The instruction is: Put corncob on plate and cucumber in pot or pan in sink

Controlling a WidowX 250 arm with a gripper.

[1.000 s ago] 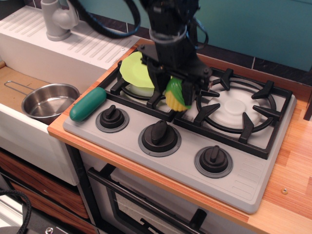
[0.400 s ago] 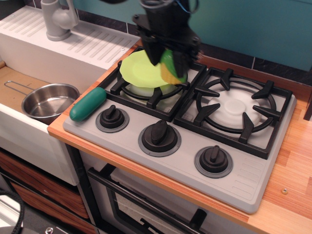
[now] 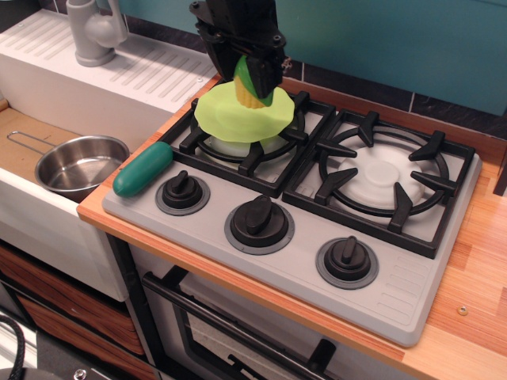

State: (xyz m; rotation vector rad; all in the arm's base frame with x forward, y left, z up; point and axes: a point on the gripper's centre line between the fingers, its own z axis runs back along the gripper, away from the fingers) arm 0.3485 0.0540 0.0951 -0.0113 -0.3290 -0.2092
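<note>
Gripper: the black gripper (image 3: 252, 75) is seen at the far side of the stove, above the left burner. It is closed on the corncob, which is held between its fingers.
Corncob: the corncob (image 3: 251, 84) is held nearly upright, with the yellow end down and the green husk up inside the jaws. Its yellow end is placed over the far part of the plate; whether it touches the plate cannot be told.
Plate: the lime-green plate (image 3: 238, 119) is laid on the grate of the far left burner, slightly tilted, with a wavy rim.
Stove: the grey stove (image 3: 396, 277) has two black grates and three black knobs in a row along the near side. The right burner is seen with a white cap.
Cucumber: the dark green cucumber (image 3: 142, 169) is laid on the left near corner of the stove, just beside the left knob, slanting toward the plate.
Pan: the steel pan (image 3: 79, 165) is placed in the sink, left of the cucumber, with its wire handle turned to the far left.
Sink: the white sink (image 3: 36, 218) is found at the left, with the ribbed drainboard (image 3: 150, 75) and the grey faucet (image 3: 95, 32) behind it.
</note>
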